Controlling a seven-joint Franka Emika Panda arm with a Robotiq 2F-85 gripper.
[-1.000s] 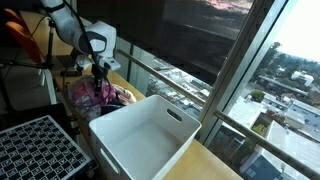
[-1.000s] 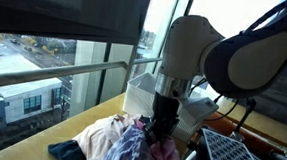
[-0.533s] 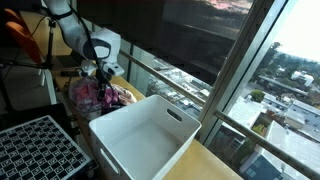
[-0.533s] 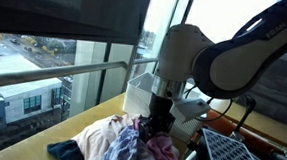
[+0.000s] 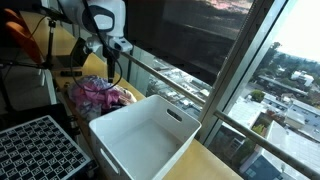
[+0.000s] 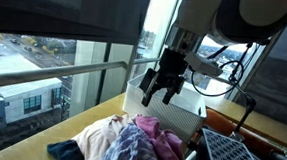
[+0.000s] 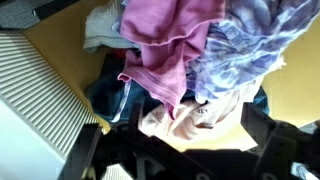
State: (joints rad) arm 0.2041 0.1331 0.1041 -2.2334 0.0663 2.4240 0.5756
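Two fingers (image 6: 147,93) spread, hanging clear above clothes (image 6: 129,145)

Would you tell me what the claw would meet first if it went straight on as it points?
Probably the crumpled pink cloth garment atop the pile of clothes, though depth is unclear.

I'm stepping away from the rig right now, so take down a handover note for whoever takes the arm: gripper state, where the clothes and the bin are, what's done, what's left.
Gripper: open and empty, hanging above the clothes without touching them.
Clothes: one heap on the table; in the wrist view a pink piece lies on top, right under the gripper.
Bin: white, beside the heap, nothing in it.
Done: no piece is in the bin or in the gripper.
Left: the whole heap lies on the table.
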